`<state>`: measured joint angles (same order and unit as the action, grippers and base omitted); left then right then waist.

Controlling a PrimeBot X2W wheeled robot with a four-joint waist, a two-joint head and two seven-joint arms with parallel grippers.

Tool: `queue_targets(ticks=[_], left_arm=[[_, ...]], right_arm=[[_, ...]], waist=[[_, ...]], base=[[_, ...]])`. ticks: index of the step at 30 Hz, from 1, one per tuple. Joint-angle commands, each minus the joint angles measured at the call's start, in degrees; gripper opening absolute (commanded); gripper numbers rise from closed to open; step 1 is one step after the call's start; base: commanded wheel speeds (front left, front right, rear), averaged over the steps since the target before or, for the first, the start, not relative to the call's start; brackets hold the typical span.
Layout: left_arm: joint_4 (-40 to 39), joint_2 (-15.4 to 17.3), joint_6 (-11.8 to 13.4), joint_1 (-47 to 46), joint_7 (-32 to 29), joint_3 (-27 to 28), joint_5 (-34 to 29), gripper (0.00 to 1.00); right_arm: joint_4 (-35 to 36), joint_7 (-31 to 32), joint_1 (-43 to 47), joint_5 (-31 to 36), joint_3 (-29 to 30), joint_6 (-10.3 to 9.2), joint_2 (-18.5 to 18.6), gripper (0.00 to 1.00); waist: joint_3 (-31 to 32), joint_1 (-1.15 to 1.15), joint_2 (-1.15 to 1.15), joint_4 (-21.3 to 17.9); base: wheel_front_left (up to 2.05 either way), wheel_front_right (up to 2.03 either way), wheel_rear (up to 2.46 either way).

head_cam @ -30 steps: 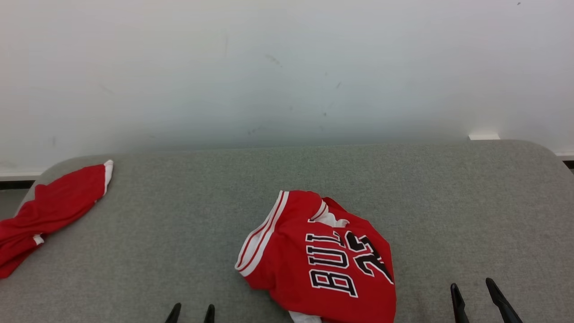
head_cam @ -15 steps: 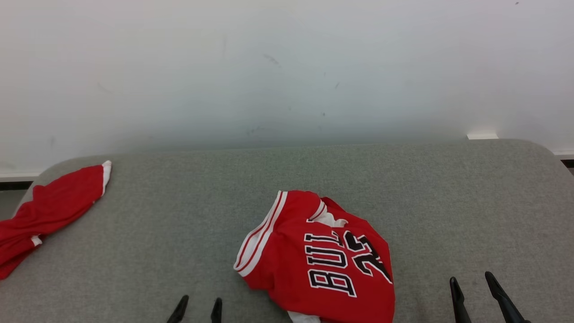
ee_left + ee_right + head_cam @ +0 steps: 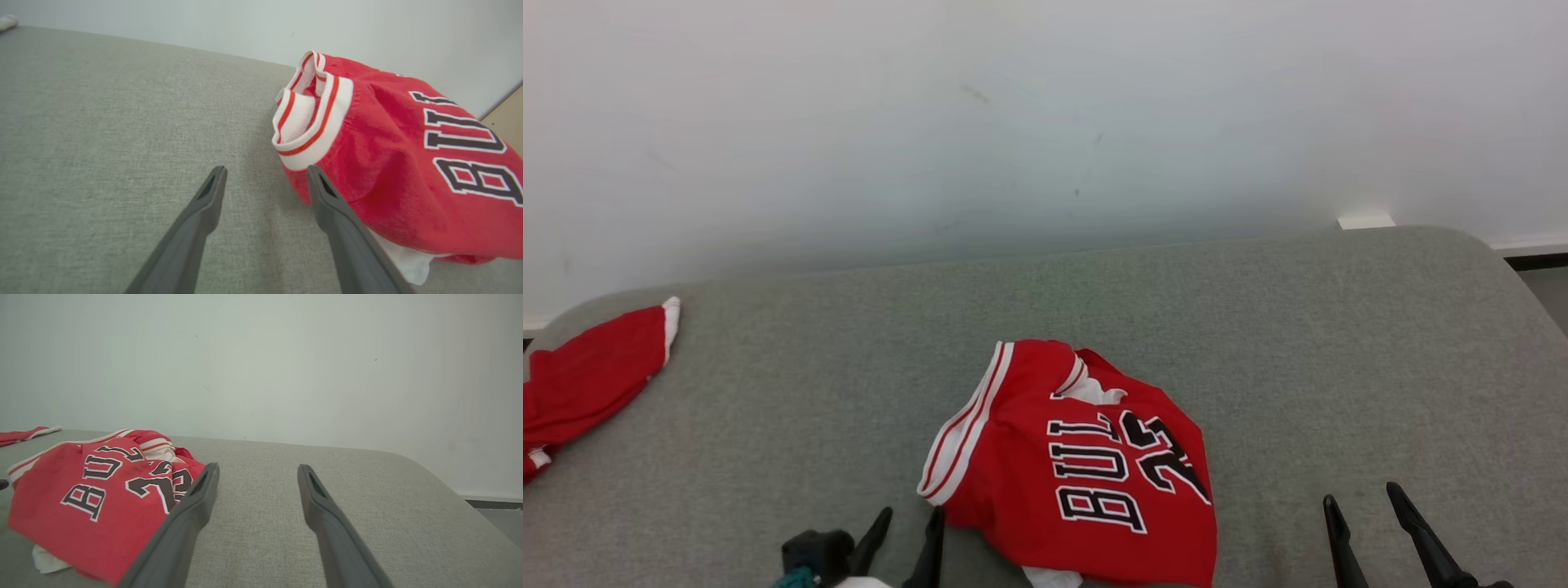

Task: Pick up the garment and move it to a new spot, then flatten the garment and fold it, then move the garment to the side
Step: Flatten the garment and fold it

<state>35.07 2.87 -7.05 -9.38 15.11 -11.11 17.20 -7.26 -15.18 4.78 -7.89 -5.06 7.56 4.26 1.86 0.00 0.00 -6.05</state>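
The left gripper (image 3: 266, 169) has its two long dark fingers (image 3: 196, 220) spread apart with nothing between them, low over a grey, fabric-covered table (image 3: 1258, 327). They sit near the table's front edge, a little left of its middle. The finger nearer the centre sits right against the striped hem of a crumpled red basketball jersey (image 3: 1086, 482). Whether it actually touches the cloth cannot be told.

The right gripper (image 3: 1361, 493) is also released, its dark fingers (image 3: 327, 514) wide apart and holding nothing. It is near the front edge towards the table's right side. It stands apart from the jersey, with bare grey cloth between them.

The jersey lies in a loose heap close to the front edge, about midway along it, between the two grippers. It is bright red with white bands edged in thin red stripes. Black letters outlined in white read "BUL", and beside them is a creased number starting with 2. A bit of white lining pokes out under its near side and at the folded neckline.

A second red garment with white trim (image 3: 588, 376) lies flat at the table's back left corner, well apart from the jersey and running off the left edge.

A plain white wall (image 3: 1045, 122) rises behind the table's back edge.
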Motion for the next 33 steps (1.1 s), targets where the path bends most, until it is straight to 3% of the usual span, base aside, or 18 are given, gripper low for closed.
queue_targets(ticks=[1, 7, 8, 10, 11, 13, 15, 18, 19, 26, 33], left_arm=[[2.8, 0.1, -0.3, -2.6, 0.0, -0.6, 1.6, 1.0], [8.8, 0.2, -0.4, -8.1, 0.0, -4.1, 4.2, 1.0], [9.2, 0.2, -0.4, -8.4, 0.0, -4.5, 5.0, 0.77], [8.8, 0.1, -0.4, -9.1, 0.0, -5.2, 6.7, 0.04], [8.6, 0.1, -0.4, -9.3, 0.0, -5.5, 7.9, 0.0], [7.4, 0.1, -0.4, -9.9, 0.0, -6.9, 10.2, 0.0], [6.2, 0.2, -0.4, -10.5, 0.0, -7.0, 17.5, 0.0], [2.9, 3.7, -0.4, -14.1, 0.0, -6.4, 21.9, 0.0], [1.1, 6.1, -0.4, -16.7, -0.2, -6.4, 22.7, 0.0], [-6.4, 15.5, -0.4, -29.8, -7.4, -7.3, 22.4, 0.0], [-12.9, 19.9, -0.5, -37.7, -15.9, -9.7, 23.4, 0.0]], right_arm=[[0.1, 0.0, -0.8, -0.6, -0.2, -0.14, 0.4, 1.0], [0.0, 0.0, -1.4, -0.3, -0.3, -0.14, 0.2, 1.0], [0.0, 0.0, -1.4, -0.3, -0.3, -0.14, 0.2, 1.0], [-0.1, 0.0, -1.4, -0.2, -0.2, -0.14, 0.1, 1.0], [-0.1, 0.0, -1.4, -0.2, -0.2, -0.14, 0.1, 1.0], [-0.2, 0.0, -1.4, -0.1, -0.1, -0.14, 0.0, 1.0], [-0.4, 0.0, -1.4, -0.1, 0.1, -0.14, 0.0, 1.0], [-0.2, 0.0, -1.4, -0.1, 0.9, -0.14, -0.1, 1.0], [0.0, 0.0, -1.3, -0.5, 1.0, -0.14, -0.2, 1.0], [-0.5, 0.0, -1.5, -0.4, 0.3, -0.14, -0.5, 1.0], [-0.6, 0.0, -1.2, -0.7, -0.1, -0.14, -0.8, 1.0]], waist=[[-1.1, 0.0, 0.0, -1.1], [-2.8, 0.0, 0.0, -3.1], [-3.0, 0.0, 0.0, -3.4], [-3.3, 0.0, 0.0, -3.7], [-3.3, 0.0, 0.0, -3.8], [-3.3, 0.0, 0.0, -3.9], [-3.1, 0.0, 0.0, -3.9], [-2.6, 0.0, 0.0, -3.4], [-2.3, 0.0, 0.0, -2.8], [-1.2, 0.0, 0.0, -1.9], [-0.6, 0.0, 0.0, -2.4]], base=[[0.0, 0.0, 0.0], [0.0, 0.0, 0.0], [0.0, 0.0, 0.0], [0.0, 0.0, 0.0], [0.0, 0.0, 0.0], [0.0, 0.0, 0.0], [0.0, 0.0, 0.0], [0.0, 0.0, 0.0], [0.0, 0.0, 0.0], [0.0, 0.0, 0.0], [0.0, 0.0, 0.0]])
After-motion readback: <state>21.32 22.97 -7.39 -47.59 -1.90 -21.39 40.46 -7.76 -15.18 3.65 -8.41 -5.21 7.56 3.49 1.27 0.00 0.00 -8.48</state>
